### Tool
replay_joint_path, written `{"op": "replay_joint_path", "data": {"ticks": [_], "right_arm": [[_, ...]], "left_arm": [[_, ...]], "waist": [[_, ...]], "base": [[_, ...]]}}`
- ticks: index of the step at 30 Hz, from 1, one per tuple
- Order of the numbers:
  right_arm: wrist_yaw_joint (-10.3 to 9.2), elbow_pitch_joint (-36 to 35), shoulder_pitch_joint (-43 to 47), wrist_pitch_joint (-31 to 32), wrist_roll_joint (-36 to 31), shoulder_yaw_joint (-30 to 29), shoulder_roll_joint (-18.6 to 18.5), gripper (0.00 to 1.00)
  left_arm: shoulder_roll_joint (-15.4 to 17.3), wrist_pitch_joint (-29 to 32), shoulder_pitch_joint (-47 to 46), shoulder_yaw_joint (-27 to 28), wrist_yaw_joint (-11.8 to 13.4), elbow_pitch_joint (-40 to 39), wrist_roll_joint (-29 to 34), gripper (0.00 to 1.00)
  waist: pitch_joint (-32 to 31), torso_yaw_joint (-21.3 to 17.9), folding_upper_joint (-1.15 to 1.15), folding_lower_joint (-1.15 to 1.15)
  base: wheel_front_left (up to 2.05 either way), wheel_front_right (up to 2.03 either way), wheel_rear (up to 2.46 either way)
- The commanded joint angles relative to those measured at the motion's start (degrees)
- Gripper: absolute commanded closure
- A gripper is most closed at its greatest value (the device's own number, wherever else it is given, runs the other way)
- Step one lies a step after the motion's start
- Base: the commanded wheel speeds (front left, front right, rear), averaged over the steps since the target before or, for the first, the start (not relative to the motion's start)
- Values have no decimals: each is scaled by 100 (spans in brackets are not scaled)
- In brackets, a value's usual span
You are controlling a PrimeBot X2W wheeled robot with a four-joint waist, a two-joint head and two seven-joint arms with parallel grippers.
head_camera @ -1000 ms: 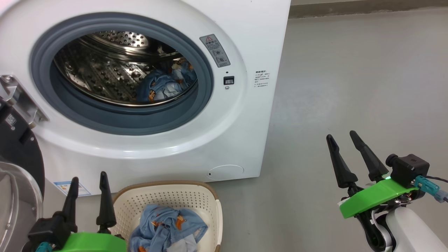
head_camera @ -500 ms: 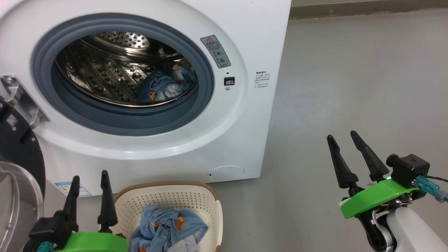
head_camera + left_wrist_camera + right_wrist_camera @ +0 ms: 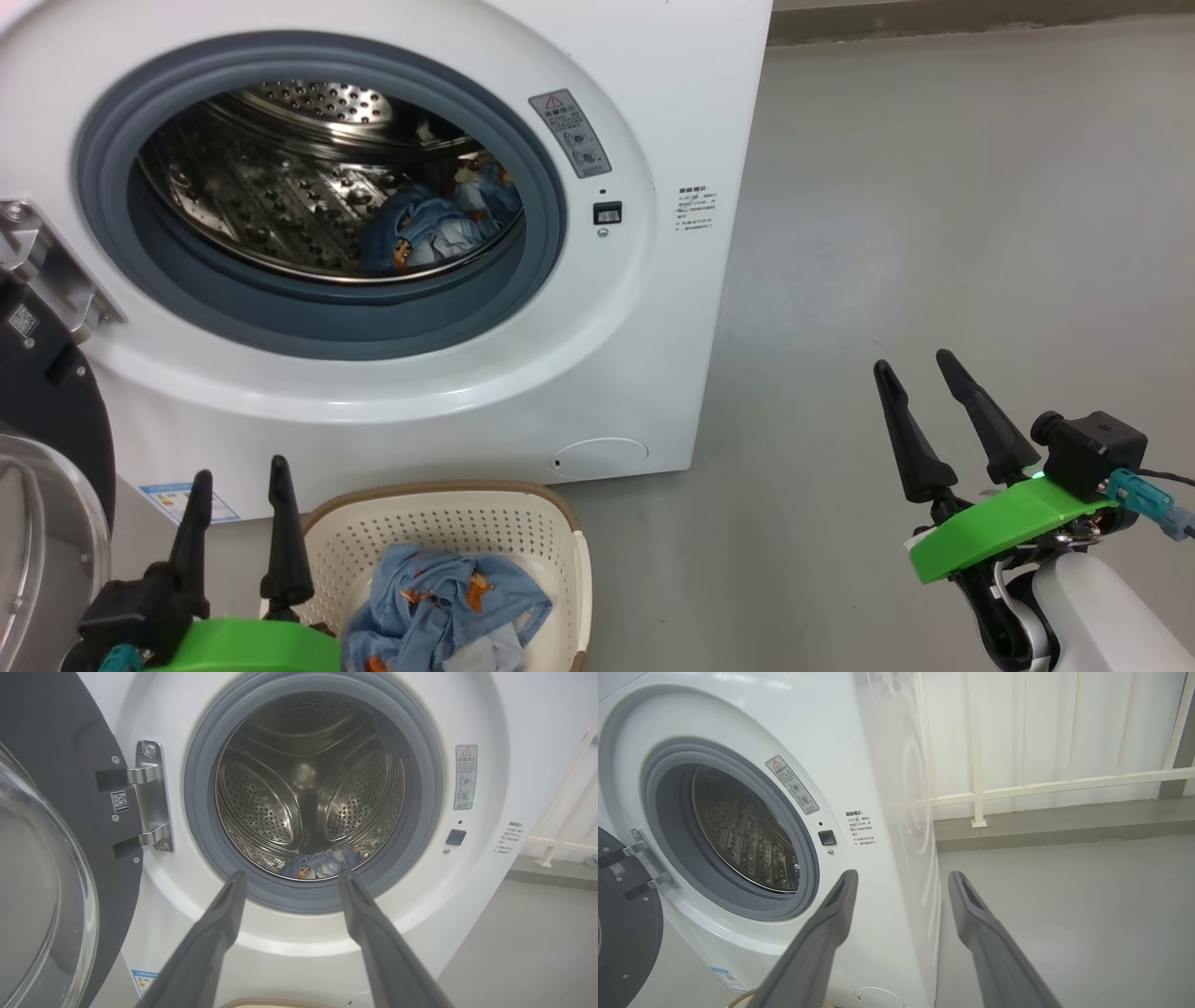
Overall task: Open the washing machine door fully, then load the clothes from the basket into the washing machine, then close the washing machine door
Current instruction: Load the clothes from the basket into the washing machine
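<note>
Dark grey plastic and a bulging clear glass bowl make up the large round washing machine door (image 3: 42, 401) at our far left. It stands swung wide open, hung on a bright metal hinge (image 3: 47, 271). Just right of it we hold our left gripper (image 3: 239, 469) low on its green mount (image 3: 252, 646), the two long dark fingers (image 3: 278, 532) spread apart and released, with nothing between them. In the left wrist view those fingers frame the lower edge of the drum opening.

Just beside that gripper stands the small cream plastic basket (image 3: 467, 527) with perforated sides and a brown woven-look rim, on the grey floor (image 3: 644, 560) in front of the machine. Inside it lies a crumpled heap of light blue clothes (image 3: 439, 607) printed with small orange-and-brown figures.

Above and behind the basket rises the big white front-loading washing machine (image 3: 653, 84), its grey rubber ring (image 3: 308, 322) circling the perforated steel drum (image 3: 271, 201). A second bundle (image 3: 420, 233) of the same blue fabric rests at the bottom right of the drum. Right of the opening we see a grey warning label (image 3: 571, 133) and a small black latch socket (image 3: 608, 214).

Further right the floor lies bare, and over it, well apart from the machine, our right gripper (image 3: 913, 361) hangs with its fingers parted too, empty.
</note>
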Motion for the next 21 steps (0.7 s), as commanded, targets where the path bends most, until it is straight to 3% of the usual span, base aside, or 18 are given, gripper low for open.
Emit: {"op": "replay_joint_path", "data": {"ticks": [1,21], "right_arm": [[25,-120,-14,-51,-80,50,-83,0],[25,-135,-33,-51,-64,68,-91,0]], "left_arm": [[91,-33,-84,151,0,-101,-19,0],[62,-35,-102,137,3,-96,-6,0]], "waist": [[6,-2,0,0],[110,-40,0,0]], "base": [[0,0,0],[0,0,0]]}}
